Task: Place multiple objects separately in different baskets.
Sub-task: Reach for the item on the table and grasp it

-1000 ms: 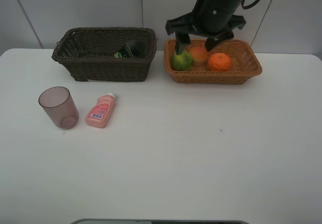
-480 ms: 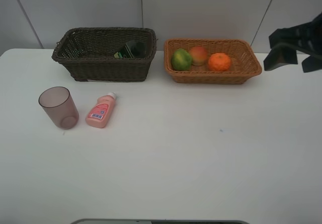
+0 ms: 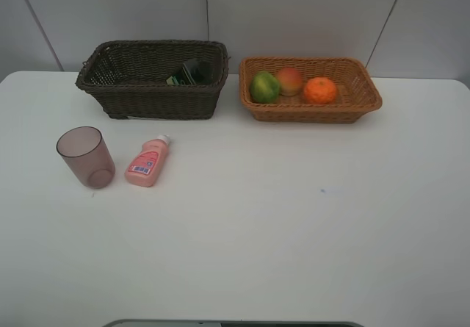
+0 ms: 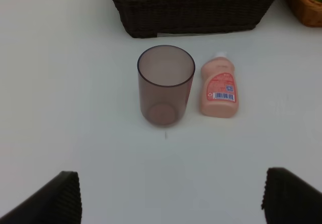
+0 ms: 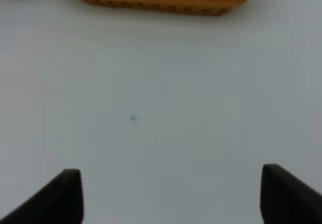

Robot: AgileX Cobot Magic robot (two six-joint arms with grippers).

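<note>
- Claws: the left claw is spread wide and holds nothing, its two dark fingertips at the far corners of its wrist view. The right claw is equally wide and empty, over a bare stretch of the smooth white desk. Neither arm shows in the high view.
- Ahead of the left claw stands the translucent mauve plastic cup, upright with its mouth up. The pink plastic bottle lies on its side just beside it, not touching. Its white cap points toward the dark brown deep wicker basket.
- The step in hand, as I judge it, is for the left claw to carry one of these two into the dark basket. The dark green black-capped bottle already lies there.
- To take the cup well, turn the claw so that no finger has to enter the narrow gap beside the pink bottle. Close gently, since the thin wall will probably flex or slip. Lift above the basket's tall rim before letting go.
- The pink bottle would be better gripped across its flat body than at the cap.
- The light orange-tan shallow wicker basket sits just beside the dark one. It holds the green-yellow oval fruit, the red-yellow round fruit and the round orange. That half looks finished.
- The desk is matte and even, with one small dark speck well apart from everything.
- Behind it are pale grey wall panels with thin seams.
</note>
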